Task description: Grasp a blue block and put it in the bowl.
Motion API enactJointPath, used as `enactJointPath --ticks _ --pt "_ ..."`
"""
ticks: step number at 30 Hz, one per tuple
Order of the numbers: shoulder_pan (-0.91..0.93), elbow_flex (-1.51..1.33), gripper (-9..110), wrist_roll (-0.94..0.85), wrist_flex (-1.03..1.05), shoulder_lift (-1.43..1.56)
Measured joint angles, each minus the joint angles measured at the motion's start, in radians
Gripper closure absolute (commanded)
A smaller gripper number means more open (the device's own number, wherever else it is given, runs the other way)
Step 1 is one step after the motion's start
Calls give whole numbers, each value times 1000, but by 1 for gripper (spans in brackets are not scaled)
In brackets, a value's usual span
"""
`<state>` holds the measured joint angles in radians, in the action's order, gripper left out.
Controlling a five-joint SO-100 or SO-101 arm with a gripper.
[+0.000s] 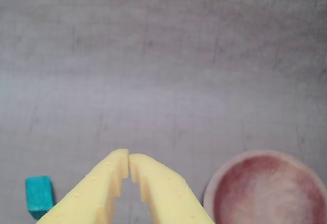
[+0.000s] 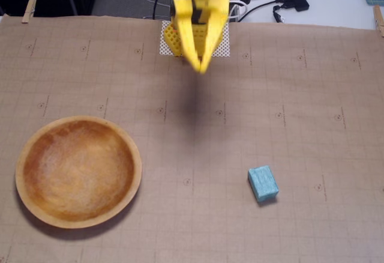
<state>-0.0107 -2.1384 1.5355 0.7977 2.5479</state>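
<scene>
A: How much open room is seen around the task's things?

B: In the fixed view a wide stretch of bare brown gridded mat (image 2: 288, 95) is seen between everything. The bowl (image 2: 78, 168) is found at about 8 o'clock from the mat's middle, close to the left edge and the near edge. The blue block (image 2: 263, 183) is placed at about 4 o'clock, flat on the mat and well apart from the bowl. The mat's far corners are pinned by clothespins (image 2: 29, 7).

A: How is the arm posed?

B: The yellow arm is seen at 12 o'clock, hanging above the mat with its gripper (image 2: 200, 68) pointed down toward the middle. A shadow is cast just below it. In the wrist view the gripper (image 1: 129, 158) is shown with its tips nearly touching, only a thin slit between them, and nothing is held. There the blue block (image 1: 39, 195) is seen at 8 o'clock and the bowl (image 1: 265, 188) at 4 o'clock, the bowl cut by the picture's lower edge.

A: Can any writing be read?

B: Only small printed marks at the grid crossings are seen, too small to be read.
</scene>
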Motion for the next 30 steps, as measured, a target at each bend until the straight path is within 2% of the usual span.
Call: enactJointPath --ticks 3,9,19,25,30 --pt "0 0 101 0 -74 -58" --pt "25 -2 76 0 -186 -138" --pt "-35 -61 51 0 -313 -164" --pt "-52 -98 44 0 -367 -164" --pt "-75 -141 44 0 -414 -164"
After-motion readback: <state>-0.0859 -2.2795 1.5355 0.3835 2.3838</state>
